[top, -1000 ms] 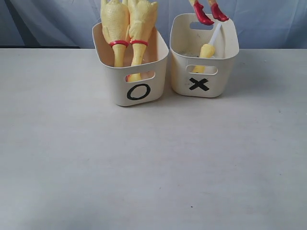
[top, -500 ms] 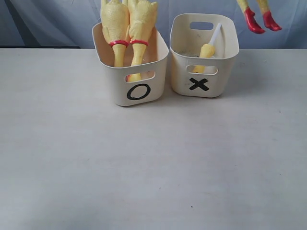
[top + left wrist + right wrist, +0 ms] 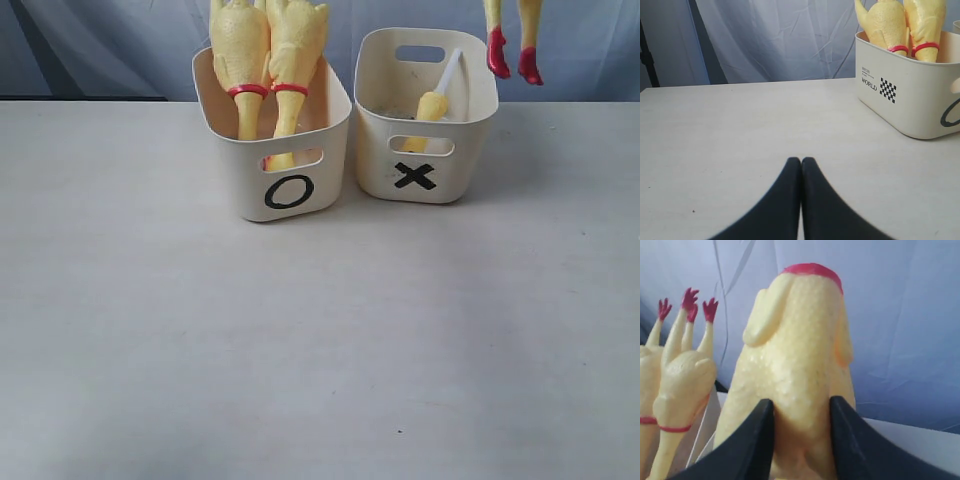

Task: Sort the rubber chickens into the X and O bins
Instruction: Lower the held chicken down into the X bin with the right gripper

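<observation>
The O bin (image 3: 290, 150) holds two whole rubber chickens (image 3: 240, 60) (image 3: 296, 50), head down with their feet up. To its right, the X bin (image 3: 425, 125) holds a small yellow piece (image 3: 432, 105) with a white stem. My right gripper (image 3: 801, 407) is shut on a headless chicken body (image 3: 800, 350) with a red neck band. The held chicken's red feet (image 3: 510, 55) dangle just right of the X bin, and the gripper itself is above the exterior view's top edge. My left gripper (image 3: 801, 161) is shut on nothing, low over the table left of the O bin (image 3: 905, 100).
A blue-grey cloth backdrop (image 3: 100, 40) hangs behind the pale table (image 3: 300, 350). Both bins stand side by side at the back of the table. In the right wrist view the two binned chickens (image 3: 685, 375) show beside the held one.
The dangling red feet swung from above the X bin out to the right, then came back a little to the left and lower. The bins and the left gripper have not moved.
</observation>
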